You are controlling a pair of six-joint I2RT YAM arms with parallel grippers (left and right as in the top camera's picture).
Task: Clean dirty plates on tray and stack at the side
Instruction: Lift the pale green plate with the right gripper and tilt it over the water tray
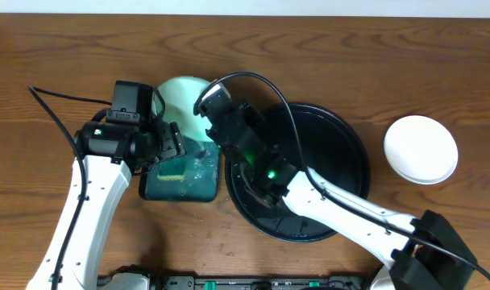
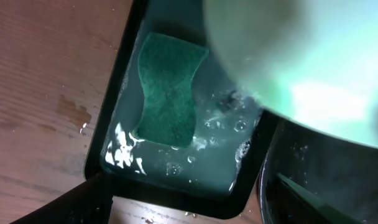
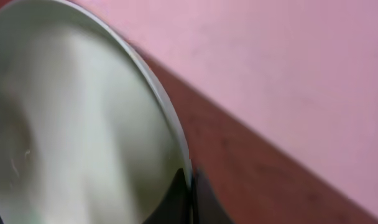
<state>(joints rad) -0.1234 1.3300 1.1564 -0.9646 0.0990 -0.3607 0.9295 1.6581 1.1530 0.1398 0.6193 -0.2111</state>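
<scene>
Item: dirty plate (image 1: 179, 95) — sitting upper centre-left in the overhead view, tilting above the small green tray (image 1: 180, 192), with the right claw (image 1: 206, 103) pinching its rim. The left claw (image 1: 169, 155) is hanging wide and empty over the sponge (image 2: 170, 90), which is lying in water. Handling note — the left should be gripping the sponge squarely before wiping, the right holding the plate steady.

Right arm (image 1: 342, 205) is lying across the black tray (image 1: 342, 153), blocking it; plate (image 1: 179, 95) and left gripper (image 1: 174, 151) are crowding over the sponge tray (image 1: 180, 190). Bare tabletop (image 1: 27, 201) far left is sitting open.
</scene>
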